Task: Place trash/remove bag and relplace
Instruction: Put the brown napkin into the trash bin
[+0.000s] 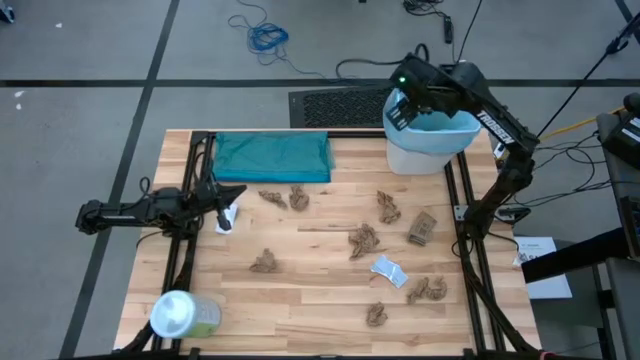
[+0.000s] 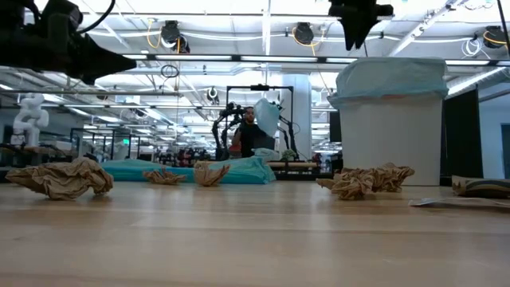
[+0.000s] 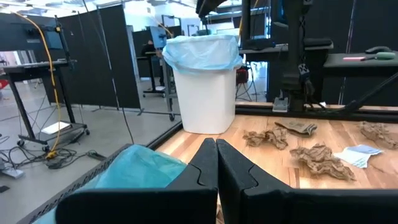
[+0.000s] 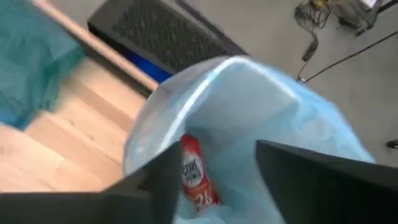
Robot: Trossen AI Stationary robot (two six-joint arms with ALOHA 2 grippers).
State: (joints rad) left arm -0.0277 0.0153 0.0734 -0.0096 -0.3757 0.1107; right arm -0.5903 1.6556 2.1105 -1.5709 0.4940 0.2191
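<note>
A white bin [image 1: 425, 150] lined with the pale-blue bag [image 4: 249, 93] stands at the table's far right corner. My right gripper [image 4: 217, 158] hovers open over its mouth [image 1: 432, 118], and the small red bottle [image 4: 194, 174] lies inside the liner below the fingers. Several crumpled brown paper wads [image 1: 365, 240] and a white scrap [image 1: 390, 270] lie on the table's middle and right. My left gripper [image 1: 232, 193] is shut and raised over the table's left side, above another white scrap [image 1: 228, 218]; its wrist view shows its fingers [image 3: 216, 155] closed together.
A folded teal-green plastic bag [image 1: 272, 157] lies flat at the far left of the table. A pale-green container with a white lid [image 1: 183, 315] stands at the near left corner. Black frame rails [image 1: 462, 200] run along both sides. A person [image 2: 251, 135] stands far behind the table.
</note>
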